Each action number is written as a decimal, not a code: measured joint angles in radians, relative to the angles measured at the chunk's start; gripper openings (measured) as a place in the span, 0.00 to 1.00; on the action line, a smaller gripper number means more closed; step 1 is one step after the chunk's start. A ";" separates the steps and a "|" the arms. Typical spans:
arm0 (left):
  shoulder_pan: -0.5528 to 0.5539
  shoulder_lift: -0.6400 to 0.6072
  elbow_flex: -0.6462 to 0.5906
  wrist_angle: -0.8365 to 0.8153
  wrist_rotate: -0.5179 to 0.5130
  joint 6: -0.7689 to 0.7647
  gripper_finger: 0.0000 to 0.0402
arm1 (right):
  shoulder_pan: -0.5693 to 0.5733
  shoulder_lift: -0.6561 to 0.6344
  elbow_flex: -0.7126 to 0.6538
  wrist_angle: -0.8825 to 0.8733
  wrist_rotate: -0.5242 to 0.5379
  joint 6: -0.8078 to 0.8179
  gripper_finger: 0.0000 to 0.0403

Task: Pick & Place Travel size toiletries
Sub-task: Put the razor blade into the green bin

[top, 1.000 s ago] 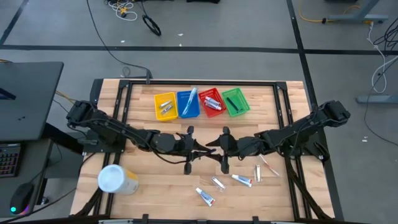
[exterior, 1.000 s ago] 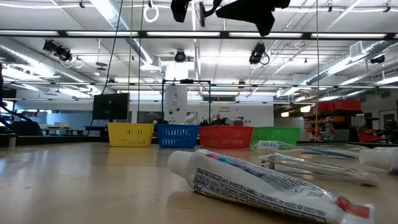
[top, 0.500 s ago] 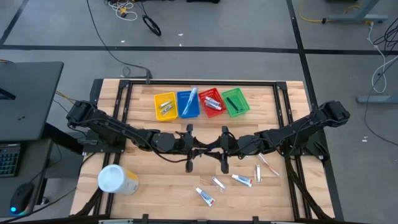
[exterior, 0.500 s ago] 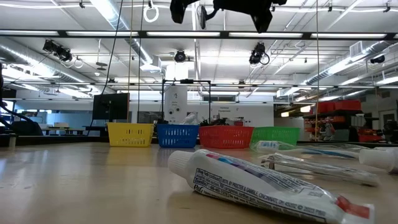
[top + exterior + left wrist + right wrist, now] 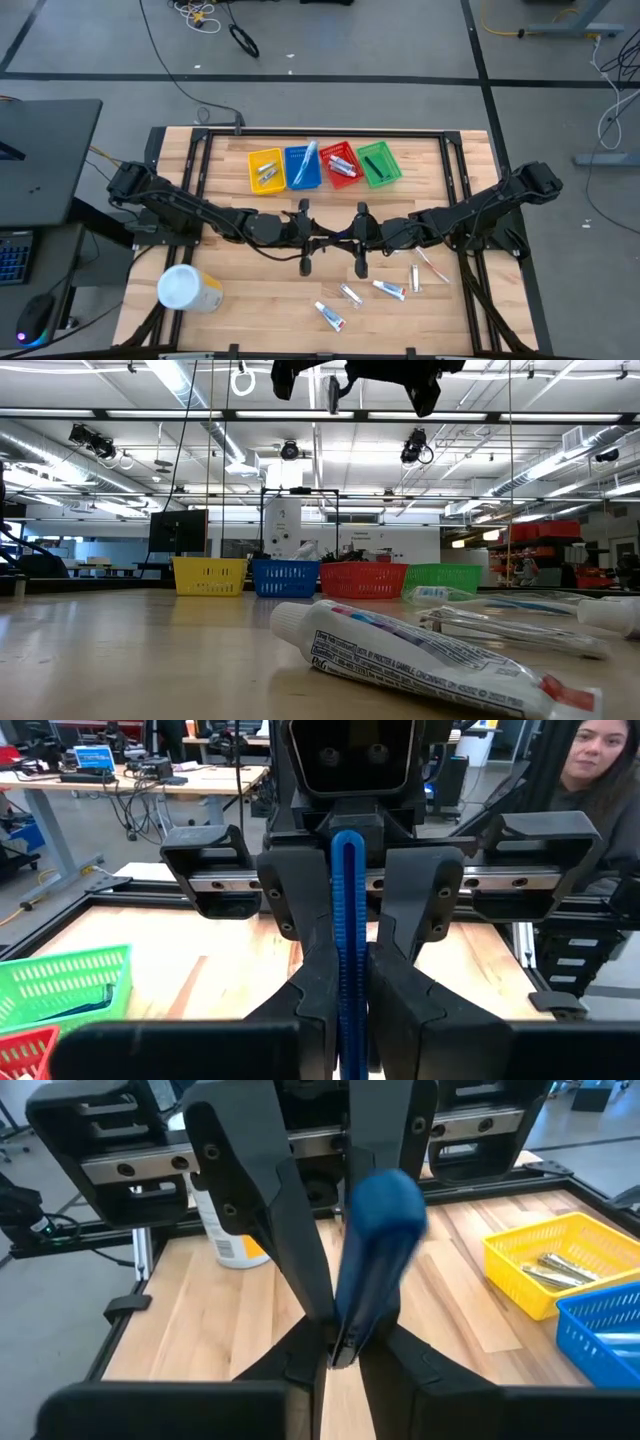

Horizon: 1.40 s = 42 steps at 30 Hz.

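A blue comb [image 5: 335,238] is held about upright above the middle of the table, between my two grippers. My left gripper [image 5: 320,238] comes from the table's left and my right gripper [image 5: 348,238] from its right, so their fingertips face each other. Both are shut on the comb, which shows as a ribbed blue stick [image 5: 347,920] in the left wrist view and as a blue stick [image 5: 372,1240] in the right wrist view. Several white tubes and sachets lie on the wood nearer the front, among them one tube [image 5: 330,316] and another [image 5: 388,289]. My left gripper pinches the comb's handle [image 5: 348,1010] between its two fingers. They come level from the table's left and lie across the stick. The comb stands about upright, clear of the table. My right gripper pinches the same handle [image 5: 345,1342] between its two fingers, level from the table's right and across the stick. The upper end rises toward the wrist camera. The comb hangs well above the wood.
Yellow [image 5: 265,170], blue [image 5: 302,167], red [image 5: 340,165] and green [image 5: 378,163] baskets stand in a row at the far edge, each with items inside. A white-and-yellow cylinder [image 5: 188,289] stands at the near left. A person shows beyond the table [image 5: 600,760].
My right gripper has shut its spread fingers onto the blue comb that my left gripper holds. Both arms and the comb have stayed in place above the table's middle.
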 joint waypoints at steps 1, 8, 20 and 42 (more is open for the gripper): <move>0.000 0.000 0.000 -0.007 0.000 0.000 0.13 | 0.003 0.000 0.000 -0.005 0.005 0.000 0.14; 0.000 0.000 0.000 -0.040 -0.002 -0.009 0.13 | 0.015 -0.003 0.000 -0.046 0.040 0.010 0.14; 0.001 0.000 0.000 -0.118 -0.131 -0.014 0.34 | 0.014 -0.076 0.000 -0.220 0.069 0.067 0.14; 0.083 -0.001 0.000 -0.296 -0.209 -0.028 0.40 | -0.781 -0.075 -0.001 -0.766 -0.011 0.038 0.14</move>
